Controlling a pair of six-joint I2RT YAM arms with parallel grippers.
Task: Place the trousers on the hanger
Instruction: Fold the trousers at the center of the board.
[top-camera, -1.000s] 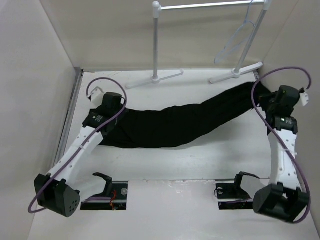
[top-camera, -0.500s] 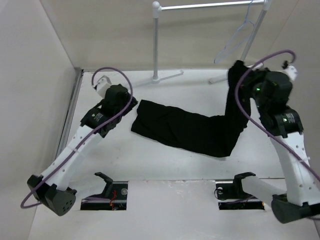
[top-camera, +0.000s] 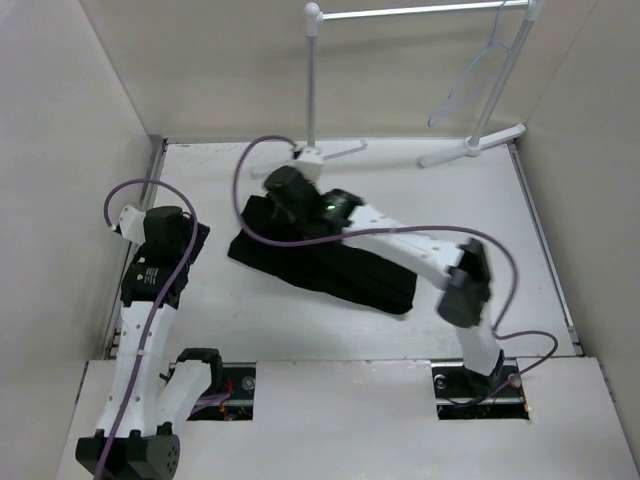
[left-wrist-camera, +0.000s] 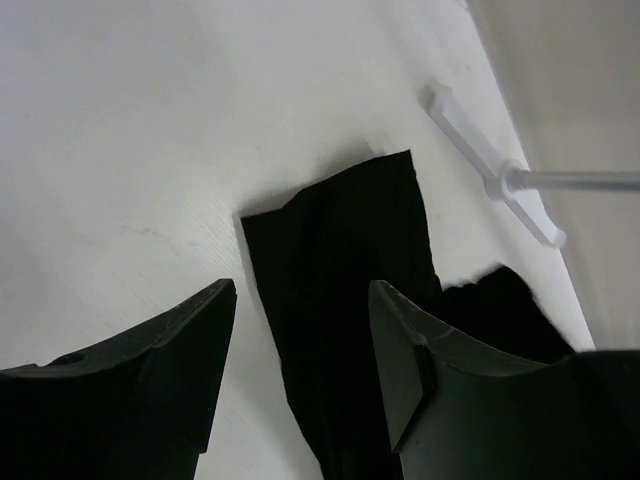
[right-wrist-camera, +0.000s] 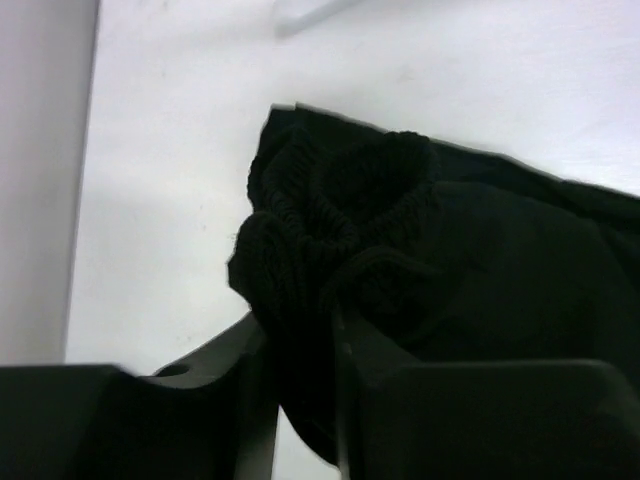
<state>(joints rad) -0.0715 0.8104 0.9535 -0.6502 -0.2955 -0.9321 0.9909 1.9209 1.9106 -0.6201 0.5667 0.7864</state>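
The black trousers (top-camera: 340, 265) lie folded into a doubled heap on the middle-left of the table. My right gripper (top-camera: 272, 205) has reached far across to the heap's left end. In the right wrist view it (right-wrist-camera: 300, 330) is opening around a bunch of ribbed black cloth (right-wrist-camera: 330, 210). My left gripper (top-camera: 195, 240) hovers left of the heap, apart from it. In the left wrist view it (left-wrist-camera: 300, 290) is open, with the cloth's end (left-wrist-camera: 340, 250) ahead of the fingers. The pale hanger (top-camera: 470, 85) hangs on the rail at the back right.
A white rack (top-camera: 312, 90) stands at the back, its T-shaped feet (top-camera: 470, 145) resting on the table; one foot (left-wrist-camera: 490, 170) shows beyond the cloth in the left wrist view. Beige walls close in the left, right and back sides. The right arm's purple cable (top-camera: 500, 290) loops over the table.
The right arm swung from the far right to the left, carrying its end of the trousers over and doubling them. The left gripper let go, opened wider and drew back left.
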